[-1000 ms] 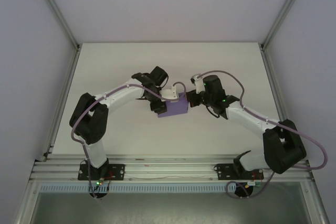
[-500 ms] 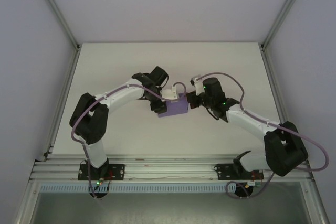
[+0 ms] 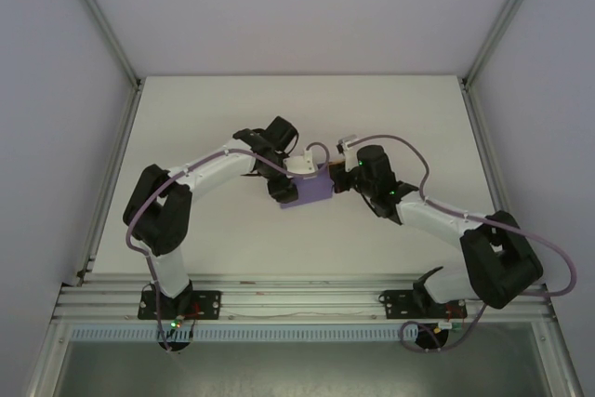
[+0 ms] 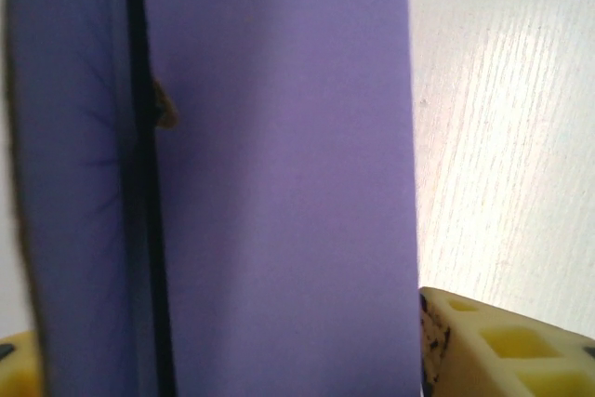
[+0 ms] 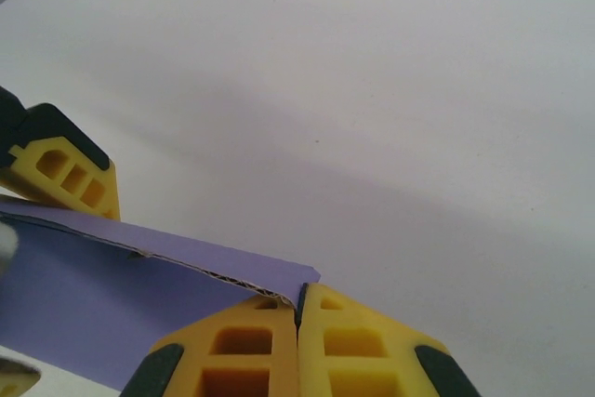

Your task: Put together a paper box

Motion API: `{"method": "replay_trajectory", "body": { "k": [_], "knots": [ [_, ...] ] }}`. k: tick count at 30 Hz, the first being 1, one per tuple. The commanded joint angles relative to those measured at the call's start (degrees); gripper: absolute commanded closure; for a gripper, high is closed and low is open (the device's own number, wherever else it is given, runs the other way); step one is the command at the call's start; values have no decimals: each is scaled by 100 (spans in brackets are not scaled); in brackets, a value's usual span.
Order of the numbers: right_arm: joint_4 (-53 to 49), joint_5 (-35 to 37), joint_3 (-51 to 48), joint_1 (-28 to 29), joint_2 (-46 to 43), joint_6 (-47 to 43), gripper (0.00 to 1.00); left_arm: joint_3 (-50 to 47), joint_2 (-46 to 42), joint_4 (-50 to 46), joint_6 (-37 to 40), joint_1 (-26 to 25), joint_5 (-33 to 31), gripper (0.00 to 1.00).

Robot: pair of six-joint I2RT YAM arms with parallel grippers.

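Paper box (image 3: pixel 309 190) is sitting mid-worktop (image 3: pixel 204 118), approx. half-formed. Left pincer (image 4: pixel 260 360) is clamping across it. Right pincer (image 5: pixel 297 323) is closed tight, pressing at box's corner. Probably flaps still need tucking.

White table (image 3: pixel 204 109), pale grey walls (image 3: pixel 297 6), aluminium posts (image 3: pixel 101 18)

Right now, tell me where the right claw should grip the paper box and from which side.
Probably the thin edge at the paper box's right end, approached from the right: the left claw clamps the left end, and that corrugated edge lies at the right claw's shut fingertips.
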Motion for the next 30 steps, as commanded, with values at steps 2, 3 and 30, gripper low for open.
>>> {"method": "replay_trajectory", "body": {
  "k": [2,3,30],
  "knots": [
    [-778,373,-155,60,100,131,100,135,-157,80,-210,-25,85,24],
    [-827,411,-132,73,35,190,100,109,-254,107,-285,-22,59,22],
    [-1621,1867,419,1001,89,693,100,-2028,-2439,1575,-4590,-14,-1609,49]
  ]
}}
